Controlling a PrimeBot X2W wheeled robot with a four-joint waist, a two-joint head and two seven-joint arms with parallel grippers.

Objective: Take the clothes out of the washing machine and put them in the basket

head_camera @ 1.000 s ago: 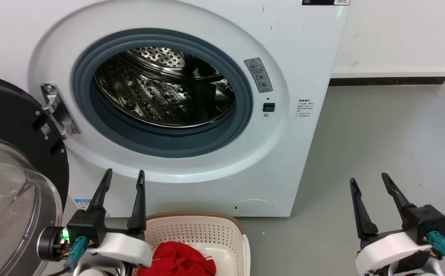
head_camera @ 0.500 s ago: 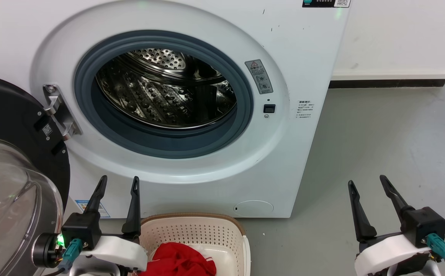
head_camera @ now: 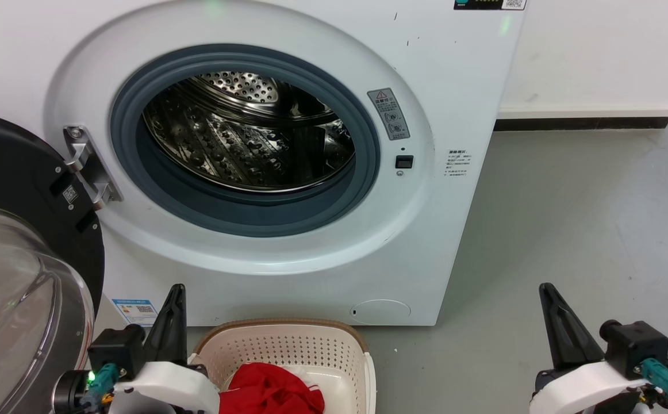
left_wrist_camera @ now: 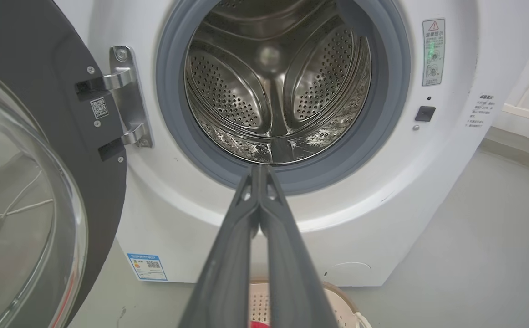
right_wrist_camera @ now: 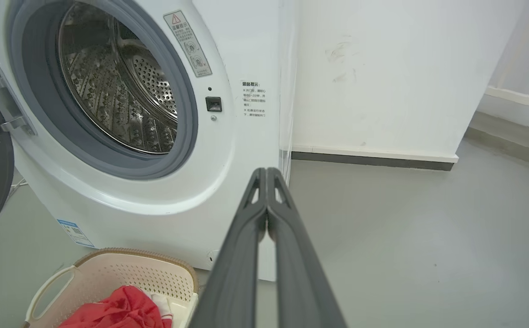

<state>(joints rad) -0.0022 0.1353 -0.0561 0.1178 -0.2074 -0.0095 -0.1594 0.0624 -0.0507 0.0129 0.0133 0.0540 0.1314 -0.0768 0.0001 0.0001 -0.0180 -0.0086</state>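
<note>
1. The head view's bottom edge cuts off the basket (head_camera: 288, 323) at 6 o'clock. I see its far brown rim and perforated wall, so I cannot tell which way its long axis runs.
2. The clothes (head_camera: 265, 391) lie inside the basket as a crumpled red heap with a scrap of white at its 3 o'clock side. The heap is cut off below and has no clear long axis.
3. My left tool's white body covers the basket's near corner at 8 o'clock. In the left wrist view my own fingers hide nearly all of the basket.
4. The washing machine (head_camera: 443, 230) stands at 12 o'clock with its porthole facing me. The grey ring hides the lower front of the drum (head_camera: 242, 132).
5. The door (head_camera: 23, 190) is swung open to 9 o'clock and cut off by the left edge.
6. My left tool (head_camera: 177, 293) at 7 o'clock is clenched, finger pressed against finger, pointing to 12 o'clock.
7. My right tool (head_camera: 548, 293) at 5 o'clock is clenched the same way over the grey floor (head_camera: 569, 230), well apart from the basket.
</note>
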